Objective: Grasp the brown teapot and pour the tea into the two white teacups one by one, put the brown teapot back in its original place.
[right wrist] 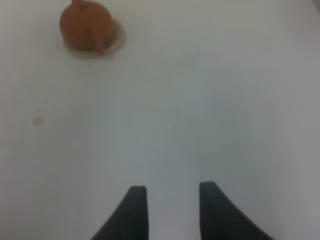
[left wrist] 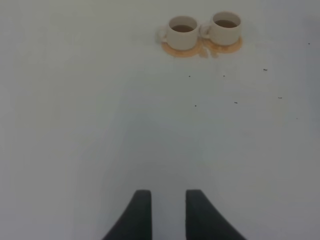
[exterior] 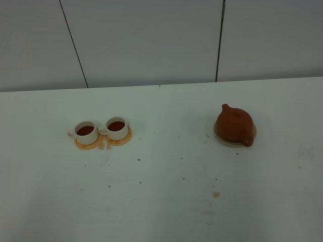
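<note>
The brown teapot [exterior: 234,124] sits upright on its pale beige saucer [exterior: 222,141] at the right of the table, handle toward the front. The two white teacups [exterior: 86,131] [exterior: 117,127] stand side by side at the left, both holding dark tea. Neither arm shows in the exterior high view. In the left wrist view my left gripper [left wrist: 168,196] is open with nothing in it, well short of the cups [left wrist: 183,33] [left wrist: 226,28]. In the right wrist view my right gripper [right wrist: 172,190] is open with nothing in it, far from the teapot [right wrist: 86,26] and saucer [right wrist: 119,38].
Each cup rests on an orange coaster [exterior: 89,145] [exterior: 122,140], with a wet orange smear between them. Small dark specks dot the white table [exterior: 161,201]. A brownish stain [exterior: 216,194] lies in front of the teapot. A grey panelled wall stands behind the table.
</note>
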Controlling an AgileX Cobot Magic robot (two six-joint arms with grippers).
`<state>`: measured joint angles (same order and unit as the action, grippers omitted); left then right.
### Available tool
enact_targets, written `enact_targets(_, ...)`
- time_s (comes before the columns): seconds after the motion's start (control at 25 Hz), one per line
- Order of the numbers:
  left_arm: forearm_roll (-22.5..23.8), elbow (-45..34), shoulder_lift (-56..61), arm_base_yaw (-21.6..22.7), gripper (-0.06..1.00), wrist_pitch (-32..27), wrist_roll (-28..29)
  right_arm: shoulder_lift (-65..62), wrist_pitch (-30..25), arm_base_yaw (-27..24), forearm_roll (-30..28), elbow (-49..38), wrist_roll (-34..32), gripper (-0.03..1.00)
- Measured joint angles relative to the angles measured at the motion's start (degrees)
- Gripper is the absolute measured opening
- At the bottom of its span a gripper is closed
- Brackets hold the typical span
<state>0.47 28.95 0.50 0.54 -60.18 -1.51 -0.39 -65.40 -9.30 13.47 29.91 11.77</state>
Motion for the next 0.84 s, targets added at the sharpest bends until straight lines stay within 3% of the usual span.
enact_targets(0.68,0.0,0.0,0.0,0.0,0.24,0.0,0.0,0.0,-1.2,0.0,1.5,0.0,0.0,0.24)
enact_targets(0.84,0.0,0.0,0.0,0.0,0.24,0.0,0.0,0.0,-1.2,2.2,1.4,0.0,0.0,0.24)
